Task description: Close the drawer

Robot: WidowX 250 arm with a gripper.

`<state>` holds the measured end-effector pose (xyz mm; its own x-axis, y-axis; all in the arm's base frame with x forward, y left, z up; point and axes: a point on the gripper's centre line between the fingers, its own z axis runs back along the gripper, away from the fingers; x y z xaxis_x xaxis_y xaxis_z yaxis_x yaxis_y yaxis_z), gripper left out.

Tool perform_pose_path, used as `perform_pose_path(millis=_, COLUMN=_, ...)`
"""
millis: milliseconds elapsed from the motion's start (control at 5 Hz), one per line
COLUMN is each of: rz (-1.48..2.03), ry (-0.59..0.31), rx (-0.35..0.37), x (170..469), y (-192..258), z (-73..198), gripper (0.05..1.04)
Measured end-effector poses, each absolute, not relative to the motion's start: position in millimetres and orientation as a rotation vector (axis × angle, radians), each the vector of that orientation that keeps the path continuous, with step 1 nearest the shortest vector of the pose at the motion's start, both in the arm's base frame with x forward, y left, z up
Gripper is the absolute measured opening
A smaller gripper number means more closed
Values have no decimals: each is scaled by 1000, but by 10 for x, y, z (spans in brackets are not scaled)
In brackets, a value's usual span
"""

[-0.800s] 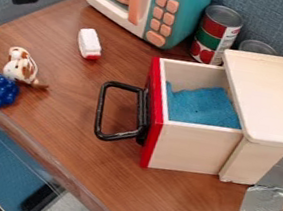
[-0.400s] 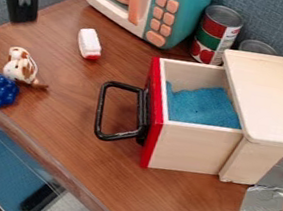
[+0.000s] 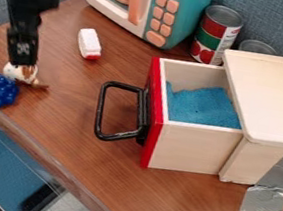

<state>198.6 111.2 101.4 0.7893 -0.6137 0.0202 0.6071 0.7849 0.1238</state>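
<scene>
One drawer (image 3: 191, 148), one microwave (image 3: 194, 12), two cans (image 3: 217, 33), one spotted toy (image 3: 18, 74), one blue cluster (image 3: 0, 90), one white-red block (image 3: 89, 42).

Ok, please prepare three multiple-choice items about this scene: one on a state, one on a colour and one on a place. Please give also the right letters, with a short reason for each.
1. In what state is the pale wooden drawer?
A) fully shut
B) pulled open
C) lying upside down

2. What colour is its front panel?
A) green
B) yellow
C) red

3. Where does the small white block with a red end lie?
A) on the brown wooden table
B) inside the drawer
C) on top of the wooden box

Right letters:
1. B: the drawer sticks out of the wooden box, and the blue material inside it shows.
2. C: the panel beside the black loop handle is red.
3. A: brown wood grain surrounds the block, near the teal toy microwave.
</scene>
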Motion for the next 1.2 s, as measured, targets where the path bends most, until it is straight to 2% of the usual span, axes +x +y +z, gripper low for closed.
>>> perform_pose_path(millis=400, rz=-795, ry=-43, rx=139, x=1979, y=846, z=778, gripper=1000)
perform_pose_path(millis=1200, rz=-791, ry=16, rx=152, x=2270, y=659, z=410, gripper=1000)
